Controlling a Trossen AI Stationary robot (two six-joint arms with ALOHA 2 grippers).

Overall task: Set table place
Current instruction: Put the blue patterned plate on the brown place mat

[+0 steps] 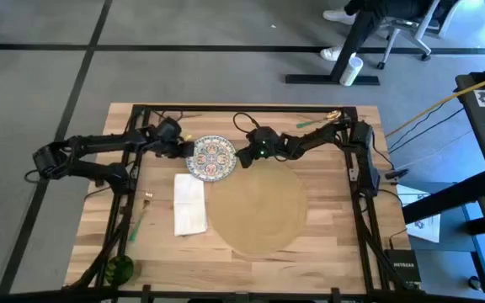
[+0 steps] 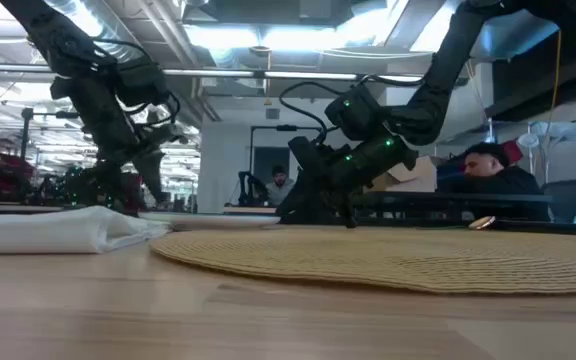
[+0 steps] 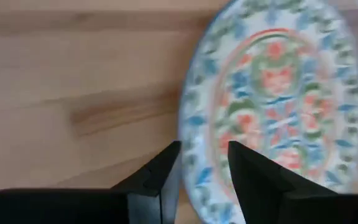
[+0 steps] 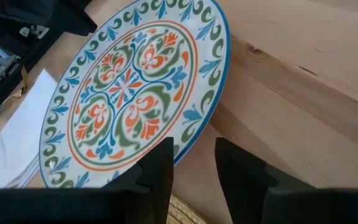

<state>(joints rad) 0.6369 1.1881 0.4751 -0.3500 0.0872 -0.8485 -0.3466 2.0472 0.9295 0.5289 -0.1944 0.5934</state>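
Observation:
The patterned plate lies on the wooden table, just beyond the far-left edge of the round tan placemat. My left gripper is at the plate's left rim, open around it. My right gripper is at the plate's right rim. Its fingers stand narrowly open astride that rim, and bare wood shows between the rim and one finger. The placemat's edge shows just below them. My left gripper has the plate's left rim between its two fingers, one finger over the patterned face and the other at the outer edge. It comes at the rim from the table's left, slanting down. Whether the plate is lifted, I cannot tell.
A folded white napkin lies left of the placemat, with a utensil farther left. A green object sits near the front-left corner. More utensils lie at the far right. People sit in the room behind.

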